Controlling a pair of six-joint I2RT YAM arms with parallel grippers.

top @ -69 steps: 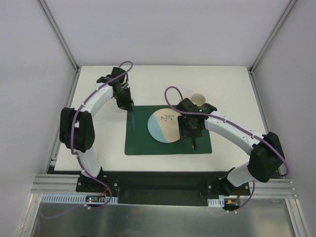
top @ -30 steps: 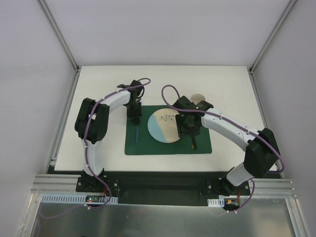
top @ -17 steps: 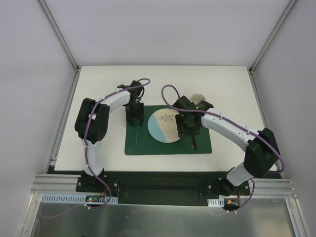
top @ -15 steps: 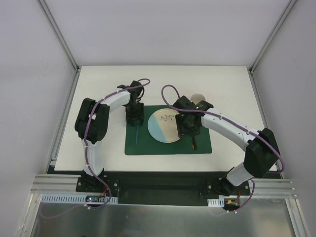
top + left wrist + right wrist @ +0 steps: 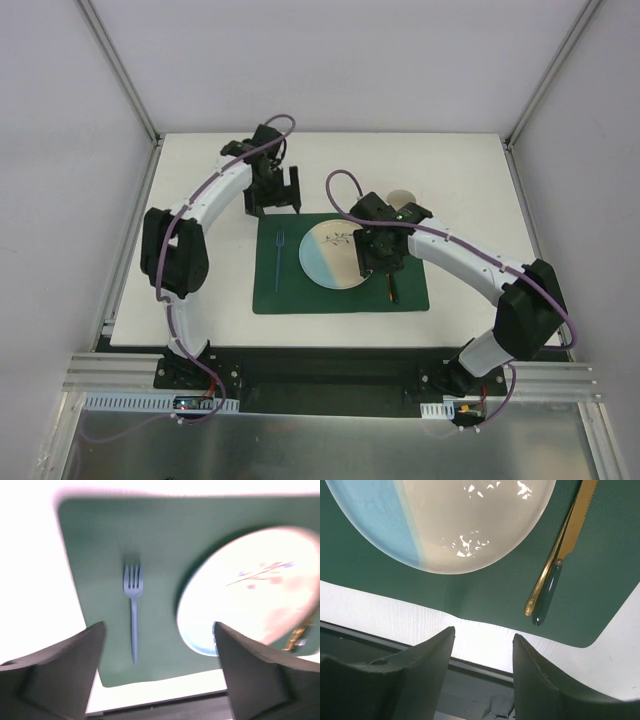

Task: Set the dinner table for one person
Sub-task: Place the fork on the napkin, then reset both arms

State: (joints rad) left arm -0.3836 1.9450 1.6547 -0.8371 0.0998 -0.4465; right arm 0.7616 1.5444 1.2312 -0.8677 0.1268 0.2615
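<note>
White and matte, the desk (image 5: 460, 170) fills the top view, with a dark green placemat (image 5: 300, 297) lying on its near middle. The left arm reaches in from the left, and the left pincer (image 5: 280, 207) hangs above the placemat's far left corner – its two fingers spread wide with nothing between them, as the left wrist view shows. Below it a slim blue fork (image 5: 279, 262) lies flat on the left strip of the placemat, tines toward the far edge and handle toward the arms, clear of the plate beside it. The round plate (image 5: 328, 257) sits on the middle of the placemat, pale blue on its left part and cream across the rest, with a small sprig pattern near its far rim. Over the plate's right rim is the right pincer (image 5: 483, 635), fingers apart and gripping nothing. Just right of the plate lies a knife (image 5: 560, 550) – gold blade, dark green handle pointing toward the near edge – flat on the placemat. Behind the right arm a small round beige item (image 5: 403, 196) stands on the bare desk; what it is cannot be told.
</note>
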